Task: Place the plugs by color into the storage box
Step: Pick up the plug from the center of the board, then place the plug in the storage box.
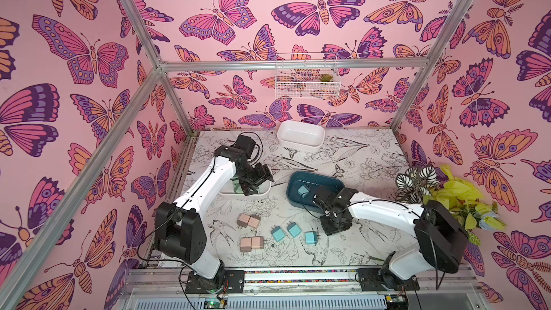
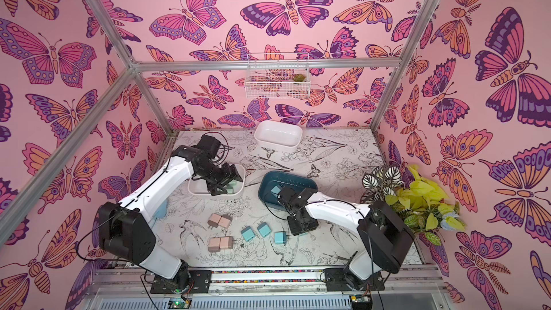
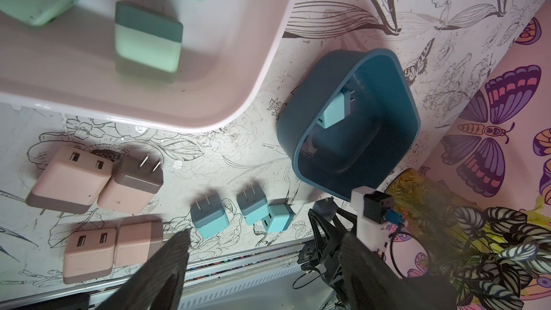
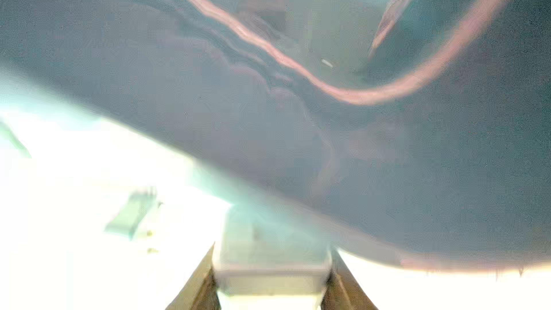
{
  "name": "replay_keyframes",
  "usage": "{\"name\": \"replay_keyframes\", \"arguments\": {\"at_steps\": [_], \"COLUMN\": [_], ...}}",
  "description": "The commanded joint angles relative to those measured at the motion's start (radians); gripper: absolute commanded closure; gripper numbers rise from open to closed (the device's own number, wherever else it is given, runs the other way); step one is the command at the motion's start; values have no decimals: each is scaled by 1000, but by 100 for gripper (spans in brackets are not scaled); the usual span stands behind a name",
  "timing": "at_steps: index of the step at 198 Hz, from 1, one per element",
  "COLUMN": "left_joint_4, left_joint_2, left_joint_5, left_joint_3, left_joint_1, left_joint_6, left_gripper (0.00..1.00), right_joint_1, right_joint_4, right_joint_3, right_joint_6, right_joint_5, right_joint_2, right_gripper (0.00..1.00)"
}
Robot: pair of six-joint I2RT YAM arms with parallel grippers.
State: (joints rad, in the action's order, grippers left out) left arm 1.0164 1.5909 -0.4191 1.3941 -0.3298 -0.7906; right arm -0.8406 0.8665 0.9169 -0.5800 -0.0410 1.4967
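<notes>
Butterfly-papered walls (image 1: 268, 10) enclosed the flower-printed bench (image 1: 372, 156) as two robot arms (image 1: 208, 180) sorted plugs by colour; the job looked roughly a third done. At least three green plugs (image 3: 147, 37) lay in the near white box (image 3: 238, 70), and one teal plug (image 1: 303, 189) sat in the blue box (image 1: 325, 180); three more teal plugs (image 1: 293, 229) and four pink plugs (image 1: 249, 220), in two touching pairs, lay loose near the bench's front edge; the far white box (image 1: 298, 144), probably meant for the pinks, stood empty. The left hand (image 1: 258, 183) hung over the near white box, fingers well apart and holding nothing. The right hand (image 4: 272, 251) sat low just beside the blue box's near wall, its fingers pressed to both sides of a pale plug (image 4: 271, 275), its colour washed out by glare; whether that plug was clear of the bench could not be told. Both wrist views showed the gripped plug, which the arm hid in both top views; only the left wrist view looked past the left arm at the greens; only the top views took in the far box.
</notes>
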Motion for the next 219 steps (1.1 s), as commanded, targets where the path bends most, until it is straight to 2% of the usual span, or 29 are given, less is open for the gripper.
{"name": "replay_keyframes", "arguments": {"at_steps": [1,25,44,58,97,140,190,204,219], "left_joint_4": [1,1,0,2,2,5,6,5,5], "left_joint_2": [-16,-19,-21,-22,-29,-52,-66,-67,-69], "left_joint_5": [1,2,3,2,4,13,17,17,20], "left_joint_3": [-9,-12,-13,-13,-10,-19,-34,-36,-37], "left_joint_1": [-5,-5,-5,-5,-5,-5,-5,-5,-5], "left_joint_6": [7,5,4,2,1,-5,-13,-15,-15], "left_gripper": [18,18,18,18,18,18,18,18,18], "right_joint_1": [-8,-8,-5,12,105,210,224,224,224], "right_joint_4": [119,198,252,286,249,127,106,111,127], "right_joint_3": [67,154,257,356,543,565,651,662,664], "right_joint_6": [-14,8,30,60,126,126,160,161,155], "right_joint_5": [-23,-24,-73,-113,-86,-19,-15,-27,-59], "right_joint_2": [-58,-81,-50,11,236,402,546,566,562], "right_gripper": [54,53,53,53,53,53,52,47,30]}}
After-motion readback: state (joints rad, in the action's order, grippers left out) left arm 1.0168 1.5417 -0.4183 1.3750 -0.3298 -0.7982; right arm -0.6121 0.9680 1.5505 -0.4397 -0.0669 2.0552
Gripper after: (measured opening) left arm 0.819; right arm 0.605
